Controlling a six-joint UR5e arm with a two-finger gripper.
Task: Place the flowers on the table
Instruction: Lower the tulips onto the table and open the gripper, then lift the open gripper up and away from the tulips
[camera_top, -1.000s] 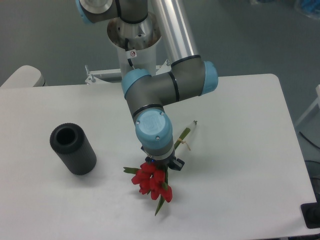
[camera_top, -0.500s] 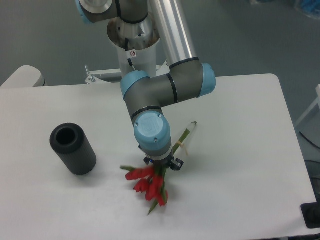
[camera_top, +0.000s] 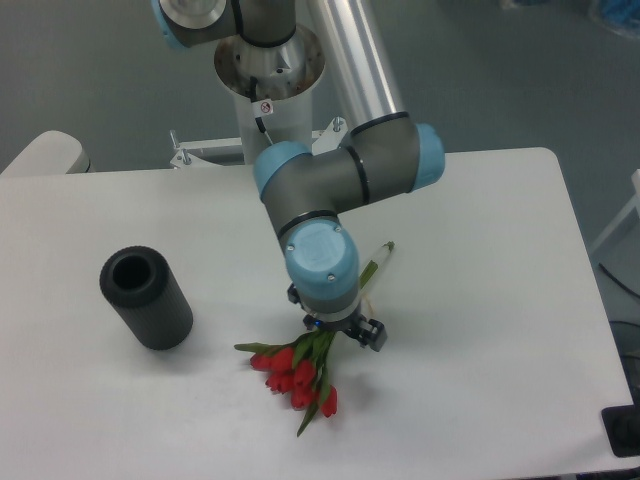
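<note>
You had the white counter (camera_top: 480, 230) filling most of the view, a rounded corner showing at the back right. The UR5e arm (camera_top: 345, 180) came down from its mount behind the counter's rear edge, grey links w/ blue joint caps, wrist pointing down at the middle of the counter. Left of the arm, well apart from it, the black hollow cylinder (camera_top: 146, 298) stood upright on the counter, open end up. The flowers (camera_top: 300, 375) lay low at the counter surface just in front of the wrist, red buds fanned toward the front edge, green stems running back under the wrist and poking out behind it toward the rear right. Whether the buds actually touched the counter, you couldn't tell for sure. The gripper (camera_top: 335, 330) sat right over the stems where they bunch, approx. at the tie. The fingers showed below the wrist, spread apart, not pinching the stems.
</note>
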